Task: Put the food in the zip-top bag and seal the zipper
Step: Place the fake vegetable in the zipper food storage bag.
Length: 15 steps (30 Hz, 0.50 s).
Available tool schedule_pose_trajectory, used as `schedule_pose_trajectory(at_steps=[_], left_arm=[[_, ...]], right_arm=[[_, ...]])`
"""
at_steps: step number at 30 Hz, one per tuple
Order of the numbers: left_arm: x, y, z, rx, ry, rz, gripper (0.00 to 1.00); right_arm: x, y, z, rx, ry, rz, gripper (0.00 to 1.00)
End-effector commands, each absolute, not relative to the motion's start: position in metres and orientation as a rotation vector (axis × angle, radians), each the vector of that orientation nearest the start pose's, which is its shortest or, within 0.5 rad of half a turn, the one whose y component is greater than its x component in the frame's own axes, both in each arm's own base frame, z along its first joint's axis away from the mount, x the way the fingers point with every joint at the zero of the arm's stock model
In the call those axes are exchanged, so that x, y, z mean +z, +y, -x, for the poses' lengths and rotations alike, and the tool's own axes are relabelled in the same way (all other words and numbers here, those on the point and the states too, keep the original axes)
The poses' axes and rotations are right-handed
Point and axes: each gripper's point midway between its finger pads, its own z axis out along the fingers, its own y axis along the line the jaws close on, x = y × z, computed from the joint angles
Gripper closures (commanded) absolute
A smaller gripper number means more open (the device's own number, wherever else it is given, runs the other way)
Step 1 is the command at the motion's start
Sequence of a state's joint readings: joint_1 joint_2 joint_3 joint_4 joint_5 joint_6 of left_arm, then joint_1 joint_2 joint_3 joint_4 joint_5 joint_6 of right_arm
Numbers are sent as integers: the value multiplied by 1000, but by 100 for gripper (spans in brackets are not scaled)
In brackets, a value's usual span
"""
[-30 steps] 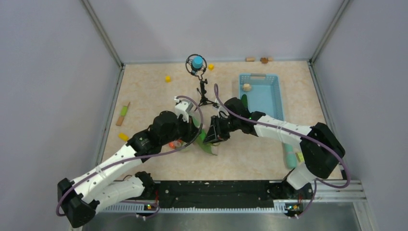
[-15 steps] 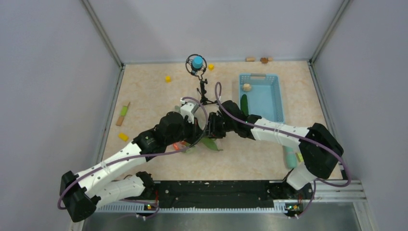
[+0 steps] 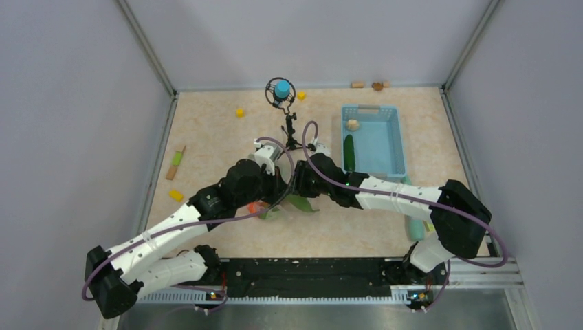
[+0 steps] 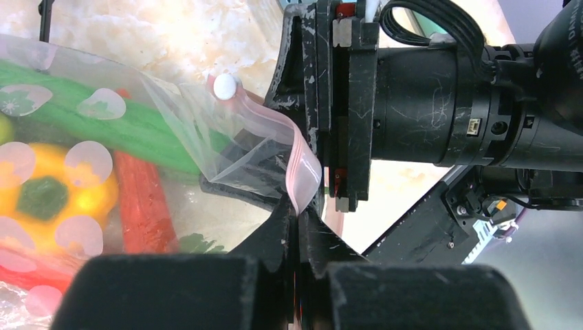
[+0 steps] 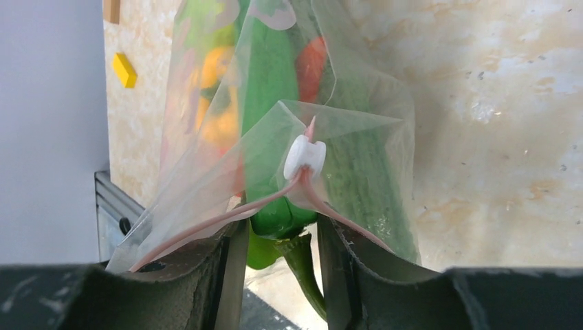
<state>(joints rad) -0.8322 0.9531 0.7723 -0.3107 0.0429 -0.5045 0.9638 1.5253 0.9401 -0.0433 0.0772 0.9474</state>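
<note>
The zip-top bag (image 4: 172, 110) lies under both grippers and holds a yellow pepper (image 4: 48, 185), a red pepper (image 4: 141, 206) and a green cucumber (image 4: 137, 127). My left gripper (image 4: 297, 210) is shut on the pink zipper (image 4: 302, 172) near the white slider (image 4: 224, 86). My right gripper (image 5: 278, 227) is open, with the two zipper strips spreading from the slider (image 5: 304, 155) over its fingers and a green piece (image 5: 282, 213) in the gap. In the top view the grippers (image 3: 292, 187) meet over the bag (image 3: 292, 205). Another cucumber (image 3: 348, 152) and the mushroom (image 3: 353, 124) lie in the basket.
The light blue basket (image 3: 392, 141) stands at the back right. A small black stand with a blue top (image 3: 281, 89) is just behind the grippers. Yellow cubes (image 3: 240, 112) and a wooden stick (image 3: 176, 163) lie at the left, a teal cylinder (image 3: 414, 223) at the right.
My right gripper has moved slightly back, close against the left gripper. The left gripper has barely moved, and the bag is still under them.
</note>
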Motion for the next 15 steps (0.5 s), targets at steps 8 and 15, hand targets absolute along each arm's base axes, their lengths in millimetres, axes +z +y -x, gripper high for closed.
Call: schedule_pose_trajectory(at_steps=[8,15], left_arm=[[242,-244,-217,-780,2026,-200,100],[244,-234,-226,-702,2009,-164,100]], right_arm=[[161,363,-241,947,2224,-53,42],[191,357,-223,1016,2173,89,18]])
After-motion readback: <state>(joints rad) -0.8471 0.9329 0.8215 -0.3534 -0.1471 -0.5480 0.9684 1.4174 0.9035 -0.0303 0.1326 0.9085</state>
